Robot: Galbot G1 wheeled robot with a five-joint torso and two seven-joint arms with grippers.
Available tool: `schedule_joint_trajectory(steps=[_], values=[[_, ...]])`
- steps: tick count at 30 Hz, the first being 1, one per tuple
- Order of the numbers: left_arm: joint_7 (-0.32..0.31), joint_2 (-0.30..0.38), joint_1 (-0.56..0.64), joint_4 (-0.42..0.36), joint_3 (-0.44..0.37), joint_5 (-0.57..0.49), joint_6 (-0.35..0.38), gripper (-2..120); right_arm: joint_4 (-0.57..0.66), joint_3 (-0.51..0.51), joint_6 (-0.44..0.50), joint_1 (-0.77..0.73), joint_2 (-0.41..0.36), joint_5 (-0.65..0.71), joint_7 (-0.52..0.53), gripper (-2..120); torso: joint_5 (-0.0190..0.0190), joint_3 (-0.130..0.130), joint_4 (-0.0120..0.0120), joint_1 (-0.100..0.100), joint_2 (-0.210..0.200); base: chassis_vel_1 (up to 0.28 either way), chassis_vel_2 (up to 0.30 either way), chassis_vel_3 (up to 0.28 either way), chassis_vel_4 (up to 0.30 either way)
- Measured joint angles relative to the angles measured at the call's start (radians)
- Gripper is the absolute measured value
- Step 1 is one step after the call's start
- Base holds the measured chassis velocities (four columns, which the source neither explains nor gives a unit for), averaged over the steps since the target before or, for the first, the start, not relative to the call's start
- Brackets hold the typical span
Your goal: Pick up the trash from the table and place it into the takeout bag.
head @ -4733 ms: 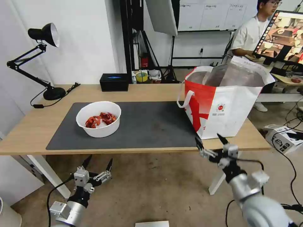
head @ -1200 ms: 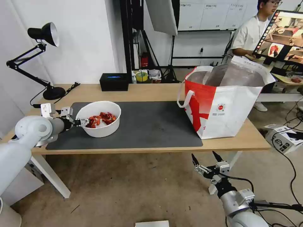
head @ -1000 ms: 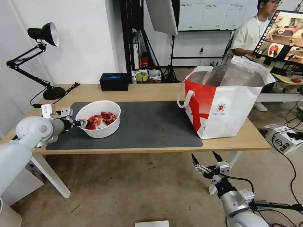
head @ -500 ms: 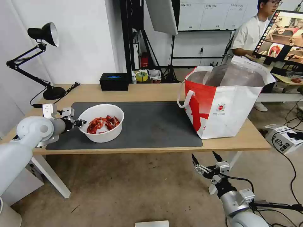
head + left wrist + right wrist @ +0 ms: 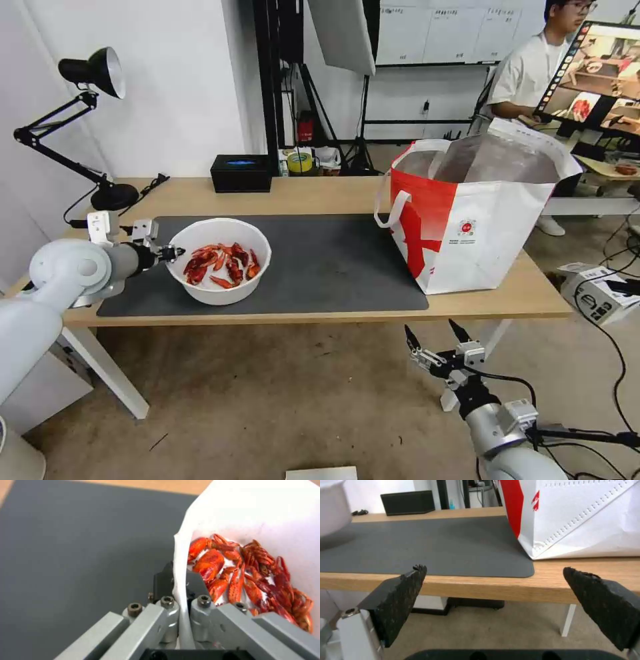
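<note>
Your left claw [image 5: 175,253], clamped on the bowl [image 5: 219,261] rim at 9 o'clock, has tipped it up and nudged it toward the takeout bag [image 5: 471,215] at 3 o'clock, so the carry has begun, while the right claw [image 5: 435,337] hangs apart below the bench [image 5: 313,190].

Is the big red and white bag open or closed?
Open. The takeout bag stands upright on the table, its top spread wide so the silver lining inside shows.

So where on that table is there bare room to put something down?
The widest free patch is the grey mat between the white bowl, pinched at its rim by the left gripper, and the takeout bag. Bare wood also runs behind the mat, from the black box to the bag. The lamp corner is crowded.
</note>
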Motion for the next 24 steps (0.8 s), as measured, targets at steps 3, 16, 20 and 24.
schedule_joint_trajectory(steps=[3,16,20,24], values=[[-0.010,-0.011,-0.040,-0.017,0.024,-0.028,-0.001,0,0.000,0.000,0.000,0.000,0.000,0.000,0.000,100,-0.0002,0.000,0.0000,0.000,0.000,0.000,0.000,0.000,0.000],[-0.091,-0.056,-0.458,-0.025,0.289,-0.195,-0.007,0,0.000,0.000,0.000,0.000,0.000,0.000,0.000,100,0.0002,0.000,-0.0002,0.000,0.000,0.000,0.000,0.000,0.000],[-0.120,-0.103,-0.573,-0.011,0.366,-0.239,-0.022,0,0.000,0.000,0.000,0.000,0.000,0.000,0.000,100,-0.0001,0.000,-0.0001,0.000,0.000,0.000,0.000,0.000,0.000],[-0.157,-0.172,-0.687,0.027,0.427,-0.281,-0.028,0,0.000,0.000,0.000,0.000,0.000,0.000,0.000,100,0.0002,0.000,-0.0002,0.000,0.000,0.000,0.000,0.000,0.000]])
